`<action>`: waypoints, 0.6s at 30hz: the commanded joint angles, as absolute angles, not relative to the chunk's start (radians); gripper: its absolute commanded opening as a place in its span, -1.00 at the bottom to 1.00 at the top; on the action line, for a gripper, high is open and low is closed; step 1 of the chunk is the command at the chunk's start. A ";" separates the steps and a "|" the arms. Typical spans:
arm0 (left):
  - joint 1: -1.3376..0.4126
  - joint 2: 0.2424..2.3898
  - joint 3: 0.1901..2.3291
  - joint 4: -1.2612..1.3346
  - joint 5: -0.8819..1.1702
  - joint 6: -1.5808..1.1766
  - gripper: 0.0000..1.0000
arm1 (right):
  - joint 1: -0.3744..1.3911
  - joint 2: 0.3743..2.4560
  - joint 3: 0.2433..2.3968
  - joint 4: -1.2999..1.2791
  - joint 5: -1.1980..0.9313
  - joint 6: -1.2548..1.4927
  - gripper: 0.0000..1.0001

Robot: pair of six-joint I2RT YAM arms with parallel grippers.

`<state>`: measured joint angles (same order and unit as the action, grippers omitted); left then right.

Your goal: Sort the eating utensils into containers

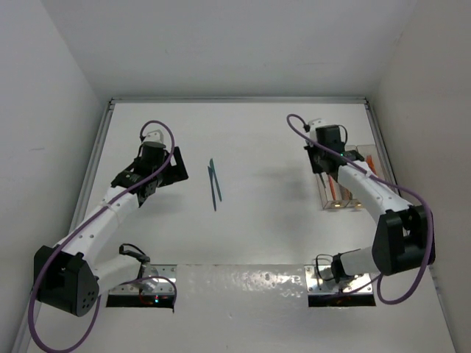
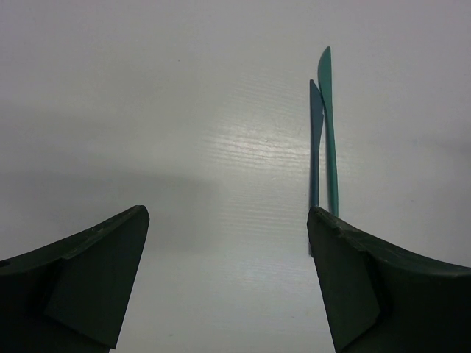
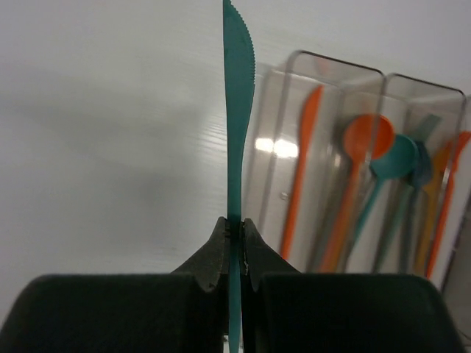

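Note:
My right gripper (image 3: 235,224) is shut on a teal knife (image 3: 237,110) with a serrated edge and holds it just left of the clear containers (image 3: 335,62). The left bin holds an orange knife (image 3: 300,169). The middle bin holds an orange spoon (image 3: 360,143) and a teal spoon (image 3: 394,158). The right bin holds orange utensils. My left gripper (image 2: 228,213) is open and empty. A blue knife (image 2: 315,147) and a teal knife (image 2: 329,125) lie side by side on the table ahead of its right finger. The pair (image 1: 214,182) lies mid-table in the top view.
The table is a white surface with white walls on three sides. The containers (image 1: 346,193) stand near the right wall, under my right gripper (image 1: 324,158). My left gripper (image 1: 165,173) hovers left of the two knives. Metal mounting plates sit at the near edge.

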<state>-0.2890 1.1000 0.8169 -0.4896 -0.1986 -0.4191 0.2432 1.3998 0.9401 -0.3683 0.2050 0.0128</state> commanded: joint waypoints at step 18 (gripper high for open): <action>-0.291 1.101 0.811 -0.449 -0.207 -0.403 0.75 | 0.037 1.511 0.974 -0.331 0.084 -0.066 -0.22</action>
<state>-0.2890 1.1000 0.8169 -0.4896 -0.1997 -0.4160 0.0212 1.5581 0.9272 -0.3611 0.1181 -0.1204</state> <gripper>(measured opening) 0.873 0.379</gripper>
